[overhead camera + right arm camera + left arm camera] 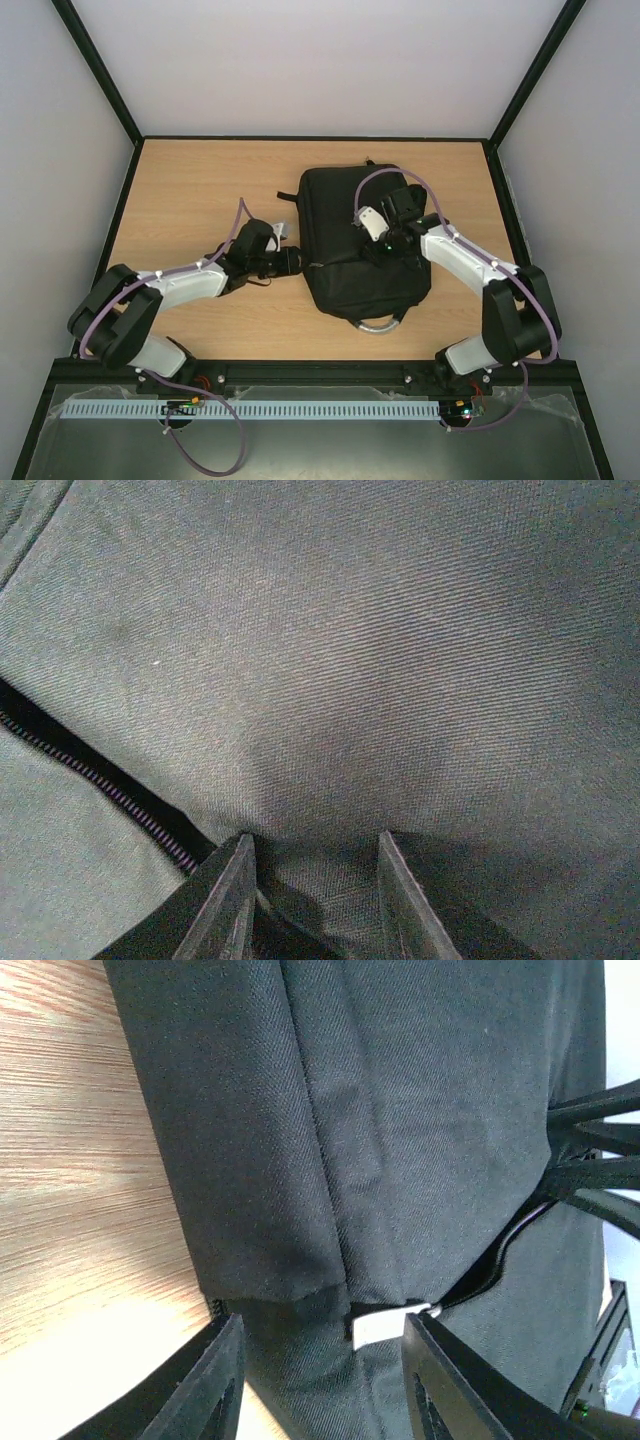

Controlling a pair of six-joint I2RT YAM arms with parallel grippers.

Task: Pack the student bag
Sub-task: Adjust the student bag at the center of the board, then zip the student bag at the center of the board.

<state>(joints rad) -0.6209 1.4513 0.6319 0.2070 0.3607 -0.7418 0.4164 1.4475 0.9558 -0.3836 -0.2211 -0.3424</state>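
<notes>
Wood-grain table [200,180] inside a pale-walled booth

Plain pale walls [320,60] rise from the table's far edge and both side edges. A black post [95,65] slants up from its far left corner, and another stands at its far right corner. A black rail [320,370] runs along its near edge. Nearer than that rail, a white slotted strip [300,409] lies across a dark panel [400,450] under wrinkled clear film.

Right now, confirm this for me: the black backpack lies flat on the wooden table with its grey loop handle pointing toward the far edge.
Not quite. The backpack does lie flat on the wooden table, but its grey loop handle points toward the near edge, not the far one. The top external view shows it.
</notes>
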